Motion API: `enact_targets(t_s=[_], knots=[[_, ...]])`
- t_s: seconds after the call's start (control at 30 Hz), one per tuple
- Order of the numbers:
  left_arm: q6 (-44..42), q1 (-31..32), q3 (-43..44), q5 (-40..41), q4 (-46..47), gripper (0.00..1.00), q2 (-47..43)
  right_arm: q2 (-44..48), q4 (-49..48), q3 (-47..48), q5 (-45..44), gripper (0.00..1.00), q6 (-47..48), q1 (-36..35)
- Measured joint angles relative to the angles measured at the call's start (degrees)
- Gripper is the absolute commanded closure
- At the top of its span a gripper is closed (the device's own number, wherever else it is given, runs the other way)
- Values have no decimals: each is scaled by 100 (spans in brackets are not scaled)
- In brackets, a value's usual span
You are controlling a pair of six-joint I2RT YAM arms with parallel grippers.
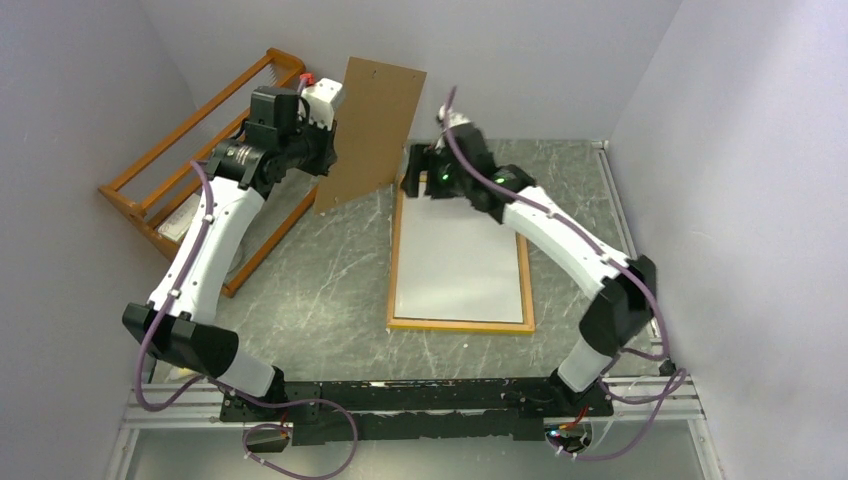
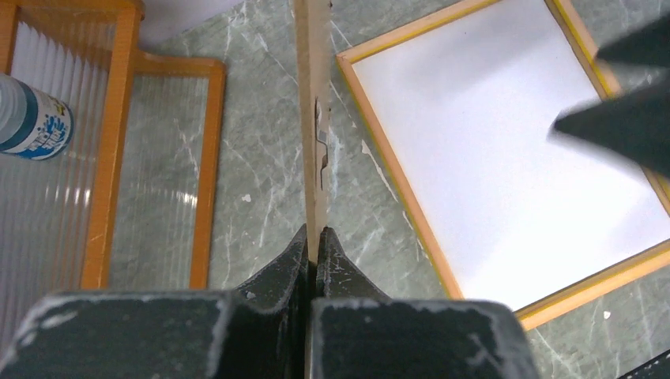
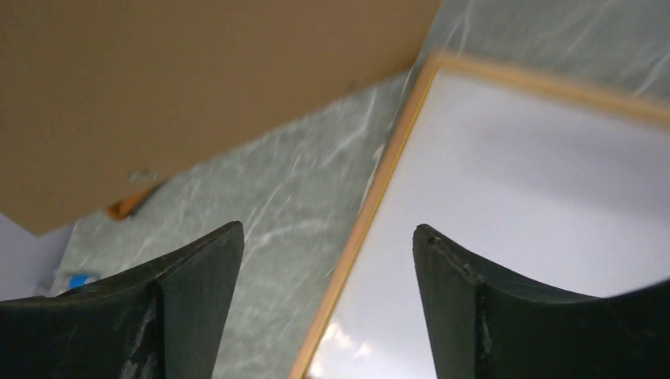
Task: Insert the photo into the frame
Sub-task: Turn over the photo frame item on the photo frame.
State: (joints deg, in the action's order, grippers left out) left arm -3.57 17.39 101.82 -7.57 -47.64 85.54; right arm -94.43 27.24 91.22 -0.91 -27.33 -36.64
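In the shut left gripper (image 2: 314, 237) a panel (image 1: 372, 130) is clamped; under the wide-spread right gripper (image 3: 328, 231) the photo (image 1: 460, 260) is seen in the frame (image 1: 460, 325).

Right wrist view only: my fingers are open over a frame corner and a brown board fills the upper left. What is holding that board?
Observer: The left gripper is shut on the edge of the hardboard panel and holds it upright, to the left of the frame.
Operator: Does the white sheet sit inside the frame all the way down?
Observer: From the top view the photo, white back up, lies inside it. The border shows along the near, left and right sides.
Operator: Anything beyond the board on that side?
Observer: A slatted wooden rack stands at the table's left, past the panel.
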Motion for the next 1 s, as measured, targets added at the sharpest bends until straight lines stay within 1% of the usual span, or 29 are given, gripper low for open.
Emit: enact_targets(t_s=[0.1, 0.23, 0.33, 0.47, 0.5, 0.57, 0.63, 0.77, 0.9, 0.97, 1.0], knots=[[-144, -24, -133, -11, -26, 97, -236, 354, -389, 52, 26, 15, 640, 326], [-310, -85, 70, -15, 7, 98, -363, 343, -734, 579, 262, 15, 1259, 568], [-442, -116, 407, -44, -17, 97, -361, 197, -802, 1141, 468, 15, 1458, 595], [-588, -160, 1060, -284, -162, 98, -354, 0, -732, 1775, 848, 16, 1622, 597], [-612, -170, 1211, -328, -363, 98, -361, -79, -664, 1965, 946, 17, 1670, 597], [-634, -175, 1285, -470, -498, 98, -400, -208, -551, 2229, 1106, 17, 1740, 599], [-645, -173, 1322, -632, -538, 98, -402, -264, -442, 2286, 1285, 17, 1779, 610], [-645, -173, 1351, -868, -791, 98, -372, -232, -433, 1945, 1694, 14, 1764, 667], [-651, -184, 1482, -1099, -1069, 97, -348, 107, -852, 765, 2087, 10, 1755, 704], [-669, -195, 1598, -1296, -1154, 97, -348, 361, -1178, 2, 2271, 10, 1779, 758], [-667, -197, 1659, -1421, -1167, 98, -348, 437, -1263, -227, 2354, 10, 1777, 800]])
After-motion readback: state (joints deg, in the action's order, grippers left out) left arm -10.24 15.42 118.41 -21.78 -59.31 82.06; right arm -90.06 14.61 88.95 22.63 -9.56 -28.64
